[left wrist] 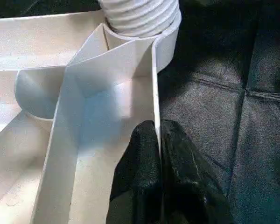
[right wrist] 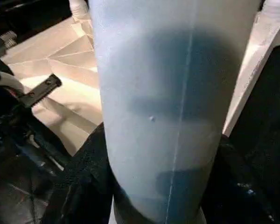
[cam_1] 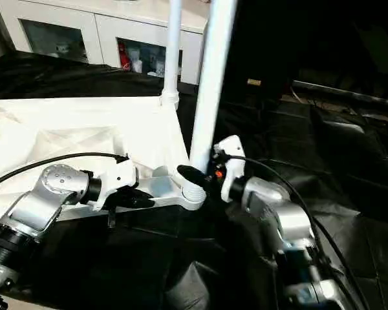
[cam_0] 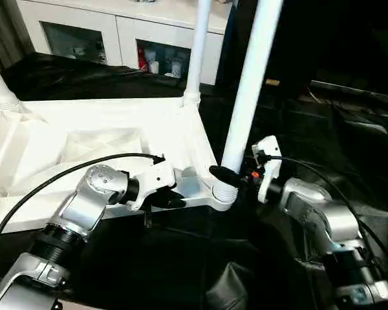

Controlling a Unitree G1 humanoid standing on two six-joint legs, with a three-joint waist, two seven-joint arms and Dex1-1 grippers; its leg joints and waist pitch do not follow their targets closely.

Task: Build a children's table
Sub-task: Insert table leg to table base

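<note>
Left claw (left wrist: pixel 159 154) pinching tabletop rim (left wrist: pixel 155 84), right claw (cam_0: pixel 236 177) gripping leg (cam_0: pixel 249 90)

Head stereo pair looking down and forward, plus two close wrist cameras.

The two eye views look from the robot's head over both silver forearms, down at the upturned table top (cam_0: pixel 84 139) on black sheeting, with a white cabinet (cam_0: pixel 116 29) at the far side; they share nearly the whole scene, the right eye sitting slightly to the right. The left wrist camera sits very near the top's near right rim, looking along the left gripper (left wrist: pixel 159 154) toward the near right corner socket (left wrist: pixel 164 35). The right wrist camera looks along the right gripper (cam_1: pixel 200 175), pressed close against the near right leg (right wrist: pixel 172 102), with the ribbed underside beyond.
</note>
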